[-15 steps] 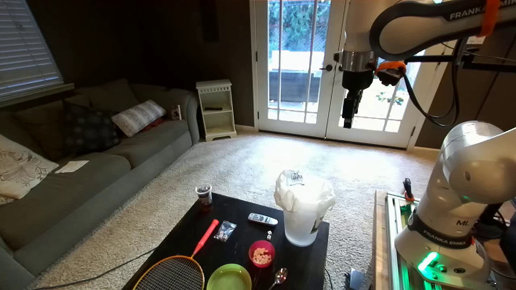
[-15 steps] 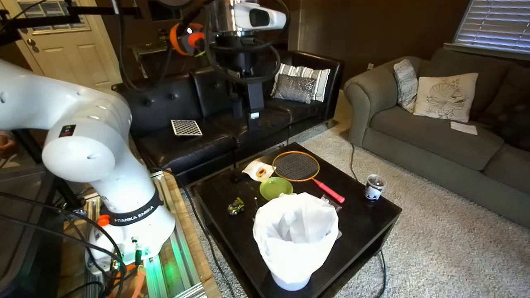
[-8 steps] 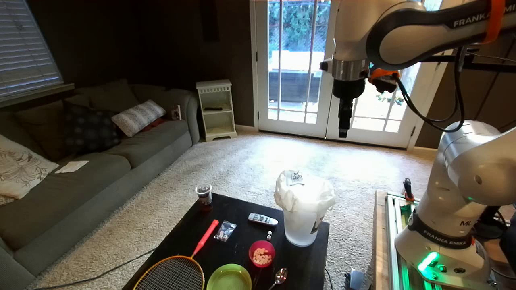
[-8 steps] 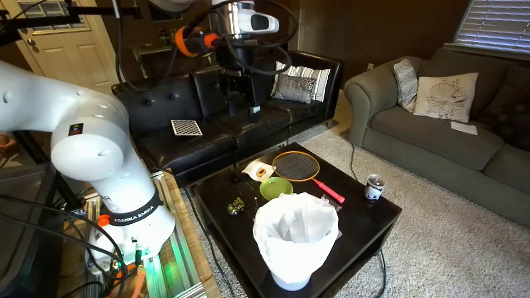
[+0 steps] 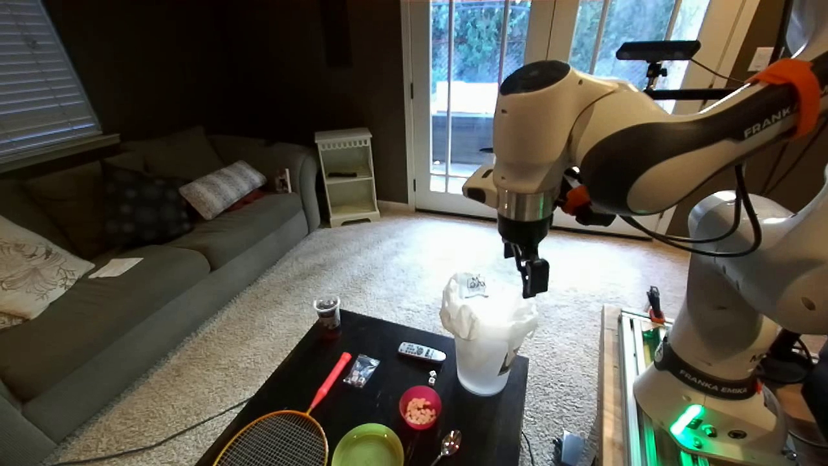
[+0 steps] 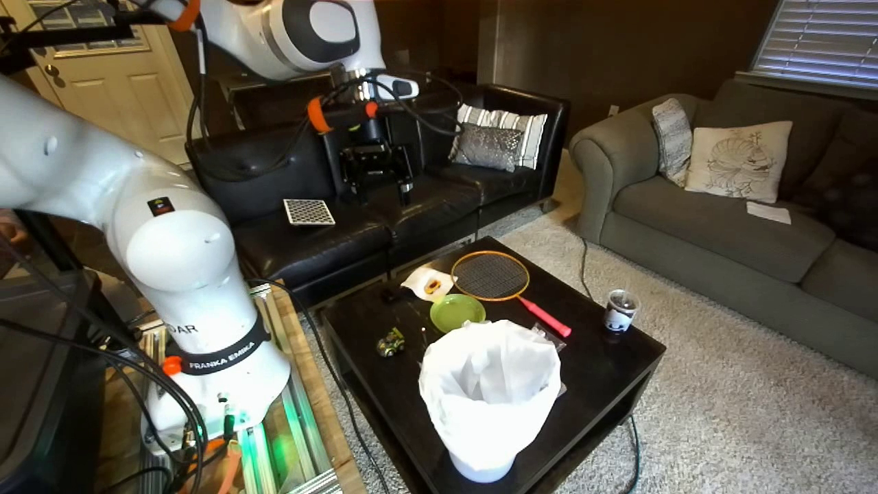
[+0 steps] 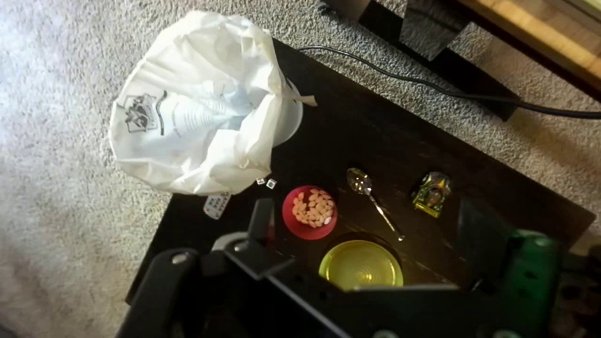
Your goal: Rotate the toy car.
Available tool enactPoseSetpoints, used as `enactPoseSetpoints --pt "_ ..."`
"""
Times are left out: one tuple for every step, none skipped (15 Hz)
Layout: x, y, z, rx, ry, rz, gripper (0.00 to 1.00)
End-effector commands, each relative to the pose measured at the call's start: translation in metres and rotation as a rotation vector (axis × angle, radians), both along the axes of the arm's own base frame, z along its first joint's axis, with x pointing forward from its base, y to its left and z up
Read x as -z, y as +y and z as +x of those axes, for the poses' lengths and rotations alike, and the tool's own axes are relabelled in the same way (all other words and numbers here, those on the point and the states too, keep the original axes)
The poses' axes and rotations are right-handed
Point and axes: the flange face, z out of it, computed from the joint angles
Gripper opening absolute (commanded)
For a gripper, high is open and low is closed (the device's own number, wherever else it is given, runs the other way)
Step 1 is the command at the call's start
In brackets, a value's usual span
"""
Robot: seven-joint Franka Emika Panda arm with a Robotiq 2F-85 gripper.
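Note:
The toy car (image 6: pixel 391 342) is small, green, black and yellow. It sits on the black coffee table (image 6: pixel 590 384) near the edge on the robot's side. In the wrist view the toy car (image 7: pixel 432 194) lies right of the spoon, inward of the right finger. It is out of view in an exterior view. My gripper (image 6: pixel 379 195) hangs well above the table, pointing down, also seen in an exterior view (image 5: pixel 532 278). In the wrist view the gripper (image 7: pixel 366 211) has its fingers wide apart with nothing between them. It does not touch the car.
A tall white lined bin (image 6: pixel 490 391) stands on the table. A pink bowl (image 7: pixel 310 212), a spoon (image 7: pixel 375 202) and a green plate (image 7: pixel 361 263) lie near the car. A racket (image 6: pixel 491 276), a remote (image 5: pixel 422 352) and a cup (image 5: pixel 328 313) are further off.
The arm has come down and moved outward over the table. The gripper has turned, so its spread fingers show more clearly. The toy car and the other table objects have not moved.

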Motion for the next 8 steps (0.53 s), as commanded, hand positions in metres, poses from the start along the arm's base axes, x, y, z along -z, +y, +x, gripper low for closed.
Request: enactPoseSetpoints --pt "0.036 0.041 0.008 -0.2 0.04 -0.008 1.0" --pt "0.043 0.051 0.011 -0.254 0.047 -0.01 1.0" --pt "0.051 0.058 0.013 -0.307 0.057 -0.011 1.0" --pt "0.058 0.062 0.015 -0.361 0.066 -0.014 1.0" --pt "0.061 0.064 0.018 -0.414 0.067 -0.015 1.0" --pt "0.064 0.066 0.02 -0.466 0.074 -0.018 1.0" --pt "0.065 0.065 0.023 -0.516 0.083 -0.028 1.0" --pt "0.062 0.062 0.015 -0.421 0.07 -0.009 1.0"
